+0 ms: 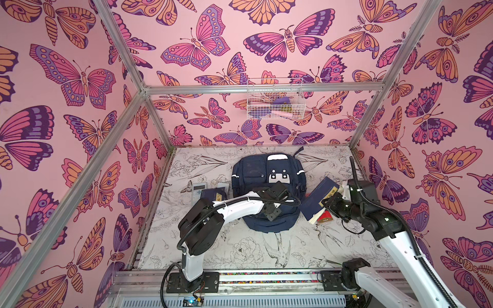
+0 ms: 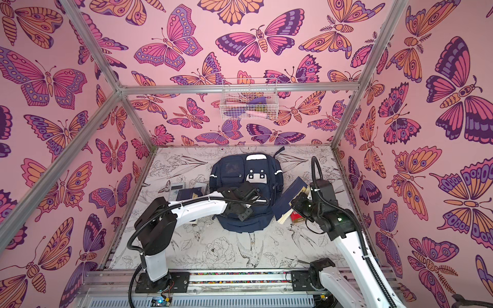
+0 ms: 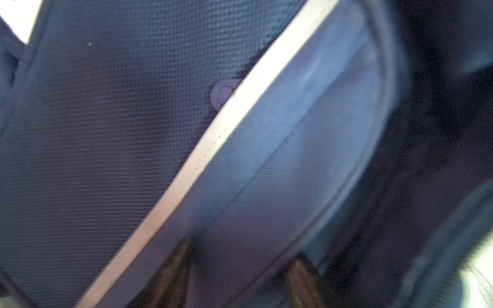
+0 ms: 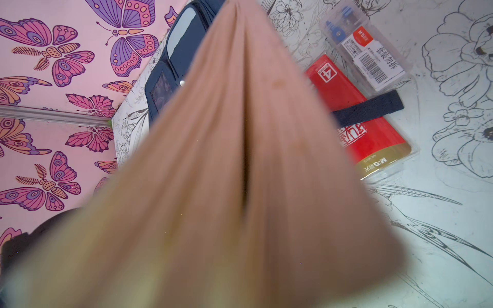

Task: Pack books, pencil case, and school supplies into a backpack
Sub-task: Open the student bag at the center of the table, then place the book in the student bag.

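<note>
My right pincer [image 1: 326,204] is clamped on the near end of a dark blue book [image 1: 317,196], which lies aslant just beside the backpack [image 1: 256,173] on my right. In my right wrist view its page edges fan out close and blurred, with a dark gap down the middle. Beyond them a red-and-gold packet [image 4: 352,112] lies on the flower-printed table [image 1: 240,248], with a clear case [image 4: 368,50] bearing a barcode label touching it, and a dark webbing strap [image 4: 368,109] crossing the packet.

My left pincer [image 3: 240,262] is down on the front of the backpack, which lies flat in the middle of the table. Its two tips stand apart with navy fabric between them, beside a white stripe [image 3: 213,138] and mesh, but I cannot tell whether they grip the cloth.

On my left, just beside the backpack, a second blue book [image 1: 212,193] lies flat with the pale calculator [image 1: 197,189] touching it.
</note>
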Tool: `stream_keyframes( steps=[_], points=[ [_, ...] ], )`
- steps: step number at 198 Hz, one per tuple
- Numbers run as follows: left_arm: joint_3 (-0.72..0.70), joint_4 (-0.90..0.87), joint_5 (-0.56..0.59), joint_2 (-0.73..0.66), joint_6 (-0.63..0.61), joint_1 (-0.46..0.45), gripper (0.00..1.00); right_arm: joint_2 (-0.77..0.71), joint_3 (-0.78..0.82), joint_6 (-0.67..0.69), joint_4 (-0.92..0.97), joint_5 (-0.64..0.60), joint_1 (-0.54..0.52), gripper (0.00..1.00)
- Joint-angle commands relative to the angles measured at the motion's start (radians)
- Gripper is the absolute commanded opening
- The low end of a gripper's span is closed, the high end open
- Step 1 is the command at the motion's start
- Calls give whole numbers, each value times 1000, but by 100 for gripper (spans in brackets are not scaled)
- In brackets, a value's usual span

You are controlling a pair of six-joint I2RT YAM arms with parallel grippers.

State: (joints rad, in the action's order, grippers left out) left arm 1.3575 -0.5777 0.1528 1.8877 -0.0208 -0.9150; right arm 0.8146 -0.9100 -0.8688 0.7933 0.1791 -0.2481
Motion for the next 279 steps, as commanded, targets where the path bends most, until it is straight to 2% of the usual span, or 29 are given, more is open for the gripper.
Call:
stream_keyframes(
  steps=[1, 13, 23, 63, 116, 160, 187, 231, 259, 279],
  points=[
    [33, -5, 51, 0, -6, -2, 26, -29, -4, -18, 20, 10, 8, 0],
    [44, -1, 58, -12, -13, -2, 8, -32, -3, -16, 21, 13, 9, 0],
    [53, 3, 65, -27, -15, -2, 0, -32, -4, -18, 18, 20, 9, 0],
    [84, 35, 81, -147, -10, 5, 0, -47, -8, -34, -35, 62, 8, 0],
    [148, 82, -10, -237, 5, 49, 0, -92, 36, -132, -165, 171, 2, 0],
    [179, 107, -174, -245, 139, 140, 0, -155, 120, -214, -231, 174, -23, 0],
    [184, 128, -224, -240, 237, 183, 0, -192, 150, -234, -224, 149, -34, 0],
    [179, 140, -266, -236, 281, 204, 0, -245, 60, -142, -64, 38, -34, 0],
    [146, 199, -341, -255, 326, 220, 0, -213, 138, -214, -183, 170, -39, 0],
    [150, 213, -382, -258, 358, 234, 0, -200, 202, -285, -322, 152, -85, 0]
  ],
)
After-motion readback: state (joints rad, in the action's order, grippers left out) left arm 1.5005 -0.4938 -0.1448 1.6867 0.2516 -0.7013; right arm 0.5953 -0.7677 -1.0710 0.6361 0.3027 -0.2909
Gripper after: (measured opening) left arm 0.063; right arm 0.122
